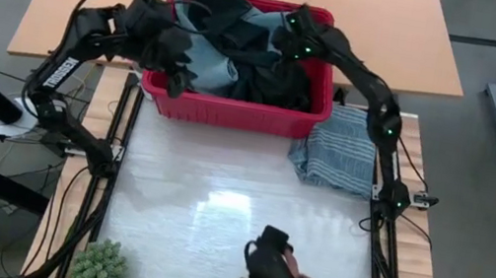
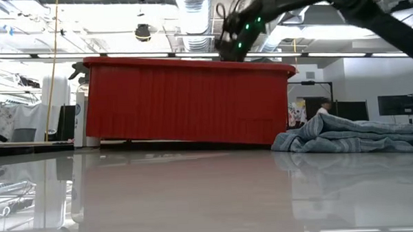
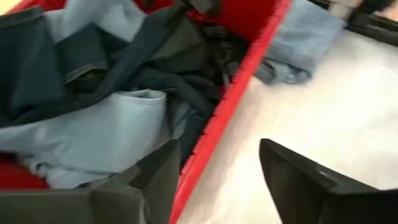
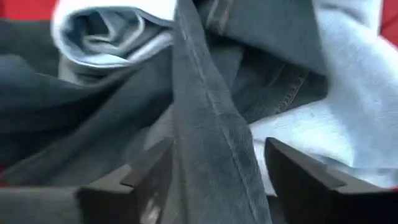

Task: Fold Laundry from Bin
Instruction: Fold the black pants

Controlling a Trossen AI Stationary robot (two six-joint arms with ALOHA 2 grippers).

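bin point(image 1: 232, 112): red tub at the far edge of the white counter point(image 1: 236, 217), long axis running left to right across it
laundry point(image 1: 242, 48): heaped in the bin – dark navy, black and light blue pieces tangled, one dark piece sticking up over the far rim
striped cloth point(image 1: 338, 148): grey-blue, bunched on the counter just beside the bin's right end
left end effector point(image 3: 214, 177): over the bin's left end, fingers spread wide – nothing between them
right end effector point(image 4: 214, 171): over the bin's right part, fingers wide, a dark garment fold lying between them, not clamped
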